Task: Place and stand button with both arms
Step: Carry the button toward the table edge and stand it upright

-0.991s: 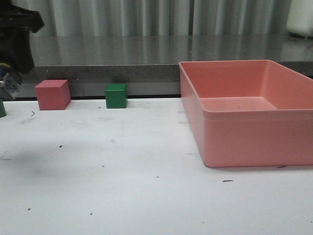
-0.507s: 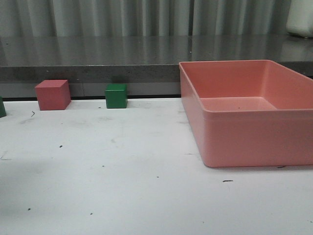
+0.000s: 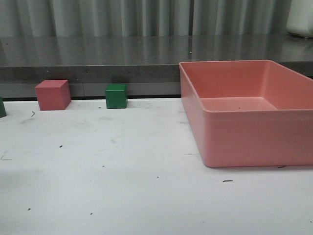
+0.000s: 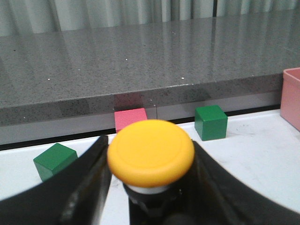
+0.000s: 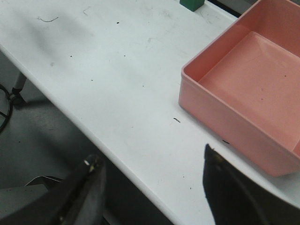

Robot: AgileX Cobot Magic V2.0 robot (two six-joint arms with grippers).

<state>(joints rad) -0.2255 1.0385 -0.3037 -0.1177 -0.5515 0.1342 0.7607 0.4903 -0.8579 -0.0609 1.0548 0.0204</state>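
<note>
Between the left gripper's (image 4: 150, 187) jaws sits the button (image 4: 151, 152), pinched by its black body with the yellow cap facing the wrist camera (off the front view). Beyond it on the white counter (image 3: 122, 171) stand a red cube (image 4: 131, 119) and two green cubes (image 4: 211, 122). Right gripper (image 5: 154, 197) hangs with jaws spread, empty, over the counter edge near the pink bin (image 5: 243, 89).

Button (image 4: 151, 152) body is hiding below its yellow cap, btwn left gripper (image 4: 147, 187) fingers, cut by frame edge. Right gripper (image 5: 154, 192) fingertips are running off-frame. Pink bin (image 3: 254, 142) is getting cropped too.
</note>
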